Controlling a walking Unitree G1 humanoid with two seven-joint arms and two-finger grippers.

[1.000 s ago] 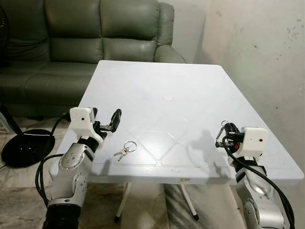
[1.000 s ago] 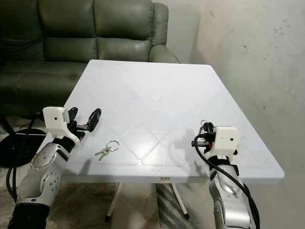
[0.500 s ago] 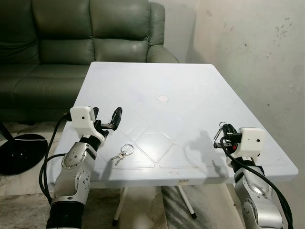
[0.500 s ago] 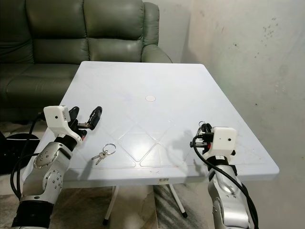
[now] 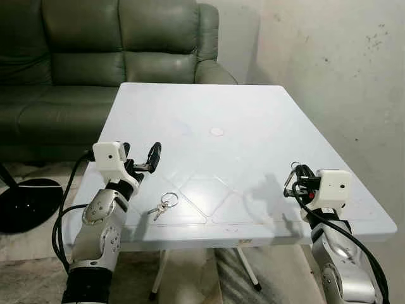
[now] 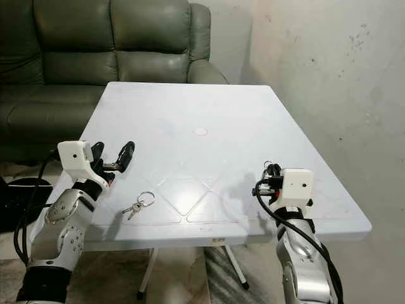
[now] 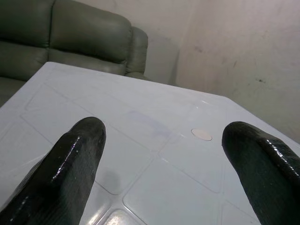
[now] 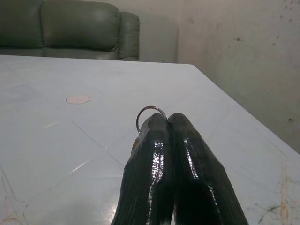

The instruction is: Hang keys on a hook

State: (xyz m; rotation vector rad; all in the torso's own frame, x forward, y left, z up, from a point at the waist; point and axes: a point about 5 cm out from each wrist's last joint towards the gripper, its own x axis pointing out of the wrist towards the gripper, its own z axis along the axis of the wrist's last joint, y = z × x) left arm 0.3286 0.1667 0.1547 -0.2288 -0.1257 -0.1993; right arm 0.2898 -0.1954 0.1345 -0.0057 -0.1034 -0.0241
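- The keys point(image 5: 164, 204) lie flat on the white plastic table point(image 5: 253, 126), close to its near edge: a round ring with a couple of small keys fanned out from it.
- The left gripper point(image 5: 140, 163) hovers just beyond and to the left of the keys, above the tabletop. Its fingers point(image 7: 75, 159) are spread wide with nothing between them.
- The right gripper point(image 8: 161, 140) is raised over the table's near right part, well apart from the keys. Its fingers are pressed together, and a small metal ring point(image 8: 149, 115) pokes out between their tips, so it seems to be pinching a ring of some sort. A metal clip-like hook hangs from it.
- No hook can be made out apart from the clip-like one at the right gripper: just a bare, stained wall point(image 5: 342, 76) to the right and a green leather sofa point(image 5: 95, 50) behind the table.
- As I read it, this is the pick-up stage, and the keys on the table are not yet gripped.
- The next move probably calls for the left gripper to come down and back toward the ring and close on it. Thin flat metal on a smooth top may slide away, so catching the ring's rim looks the safer bet.
- I can read no brand, label or writing on the table, arms or keys. There is only a small round disc point(image 5: 217, 132) at the table's centre and a small sticker on its near edge.
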